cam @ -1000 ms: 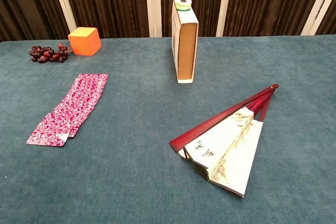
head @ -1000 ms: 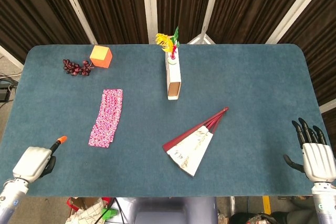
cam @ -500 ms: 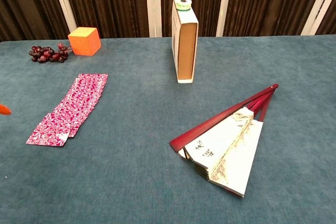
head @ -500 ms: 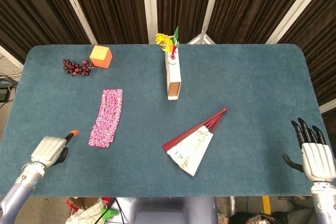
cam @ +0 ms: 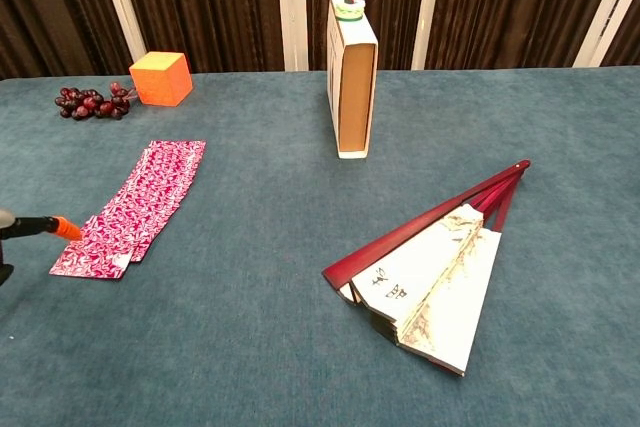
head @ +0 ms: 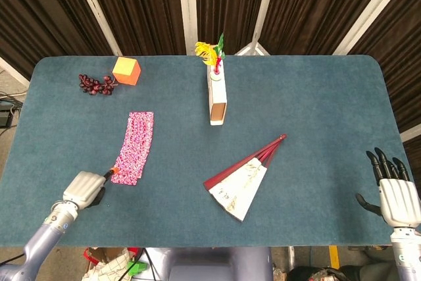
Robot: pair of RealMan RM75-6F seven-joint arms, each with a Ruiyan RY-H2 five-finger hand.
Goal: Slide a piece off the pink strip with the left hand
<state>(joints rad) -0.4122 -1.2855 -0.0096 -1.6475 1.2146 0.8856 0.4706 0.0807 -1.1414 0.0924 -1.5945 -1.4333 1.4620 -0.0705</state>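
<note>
Head view shows the left hand near the tabletop's near-left edge, fingers curled in, one orange-tipped finger extended to the near end of the pink strip. Near the right edge, the right hand hovers with fingers spread.

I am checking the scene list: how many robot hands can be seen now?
2. The left robot hand is at the near-left table edge, beside the pink strip. The right robot hand is over the near-right corner.
</note>
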